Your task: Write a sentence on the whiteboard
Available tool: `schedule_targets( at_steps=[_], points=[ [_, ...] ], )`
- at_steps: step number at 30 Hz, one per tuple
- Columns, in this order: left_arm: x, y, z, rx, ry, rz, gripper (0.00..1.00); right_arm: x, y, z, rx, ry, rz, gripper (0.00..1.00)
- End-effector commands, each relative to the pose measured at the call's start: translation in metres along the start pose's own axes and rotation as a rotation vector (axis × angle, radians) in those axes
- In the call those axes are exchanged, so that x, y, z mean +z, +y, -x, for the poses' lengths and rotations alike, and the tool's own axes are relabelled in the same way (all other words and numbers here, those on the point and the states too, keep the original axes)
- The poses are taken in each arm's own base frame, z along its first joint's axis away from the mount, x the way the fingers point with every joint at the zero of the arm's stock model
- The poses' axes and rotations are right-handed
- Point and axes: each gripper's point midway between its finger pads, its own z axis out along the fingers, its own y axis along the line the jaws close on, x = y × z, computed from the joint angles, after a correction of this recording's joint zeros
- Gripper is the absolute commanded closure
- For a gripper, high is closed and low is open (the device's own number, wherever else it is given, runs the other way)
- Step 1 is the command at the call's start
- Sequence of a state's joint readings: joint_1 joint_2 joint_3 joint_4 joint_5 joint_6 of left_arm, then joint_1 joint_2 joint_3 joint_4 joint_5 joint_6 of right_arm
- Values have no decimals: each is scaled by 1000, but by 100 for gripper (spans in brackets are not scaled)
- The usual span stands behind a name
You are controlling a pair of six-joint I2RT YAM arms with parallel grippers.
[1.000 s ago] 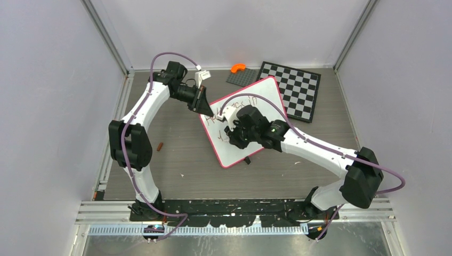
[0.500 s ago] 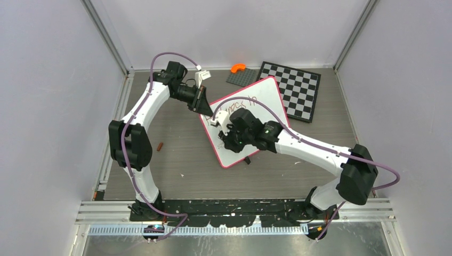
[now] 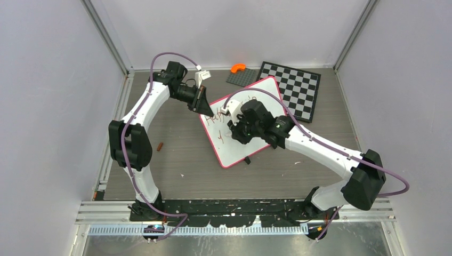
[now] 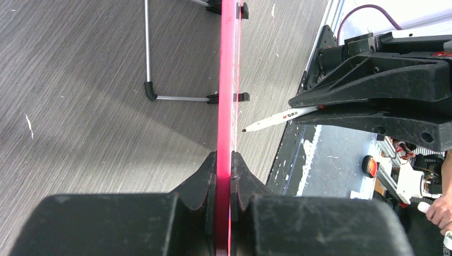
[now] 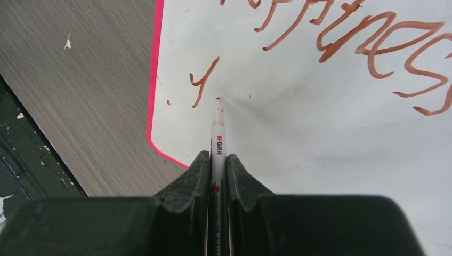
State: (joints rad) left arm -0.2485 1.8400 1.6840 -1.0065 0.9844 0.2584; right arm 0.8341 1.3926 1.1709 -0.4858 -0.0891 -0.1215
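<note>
The whiteboard (image 3: pixel 237 152), white with a pink-red frame, lies tilted at mid-table. My left gripper (image 3: pixel 208 112) is shut on its far-left frame edge, seen edge-on as a pink strip (image 4: pixel 228 80) between the jaws (image 4: pixel 224 160). My right gripper (image 3: pixel 235 129) hovers over the board, shut on a white marker (image 5: pixel 217 136). The marker's tip sits just off the surface beside a red-brown "y" (image 5: pixel 202 80). The sentence (image 5: pixel 373 42) shows a first line reading roughly "Happiness"; the arm hides part of it in the top view. The marker (image 4: pixel 277 118) also appears beside the board in the left wrist view.
A black-and-white chessboard (image 3: pixel 296 88) lies behind the whiteboard at the right. A grey plate (image 3: pixel 242 78) with an orange piece (image 3: pixel 238 68) sits at the back. A small red-brown cap (image 3: pixel 160 145) lies on the table to the left. The board's wire stand leg (image 4: pixel 160 97) sticks out underneath.
My right gripper dipped with the marker toward the board's near-left corner, then came back up and right. A "y" now shows on the lower line. The left gripper has kept its hold.
</note>
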Motion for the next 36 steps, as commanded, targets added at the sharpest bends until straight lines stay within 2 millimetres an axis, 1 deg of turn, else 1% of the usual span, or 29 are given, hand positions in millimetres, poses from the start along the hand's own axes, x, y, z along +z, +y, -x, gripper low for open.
schedule_targets(
  at_steps=[1, 4, 10, 15, 22, 27, 32, 36],
  points=[
    [-2, 25, -14, 39, 62, 125, 100, -1, -4, 29, -4, -76, -25, 100],
    [-2, 25, -14, 38, 61, 122, 100, 2, -6, 32, -3, -84, -30, 100],
    [-2, 25, -15, 38, 63, 125, 100, 8, -3, 29, -1, -75, -16, 100],
    [-2, 25, -15, 38, 62, 125, 100, 9, 1, 17, -4, -46, 5, 100],
    [-2, 25, -15, 41, 63, 125, 100, 8, 1, -3, -19, -2, 4, 100],
    [-3, 24, -14, 42, 62, 125, 100, 7, -4, -11, -38, 19, -22, 100],
    [-3, 23, -14, 44, 61, 126, 100, 4, -13, -8, -44, 14, -62, 100],
    [-3, 23, -14, 44, 60, 126, 100, 1, -21, 3, -39, -9, -94, 100]
  ],
)
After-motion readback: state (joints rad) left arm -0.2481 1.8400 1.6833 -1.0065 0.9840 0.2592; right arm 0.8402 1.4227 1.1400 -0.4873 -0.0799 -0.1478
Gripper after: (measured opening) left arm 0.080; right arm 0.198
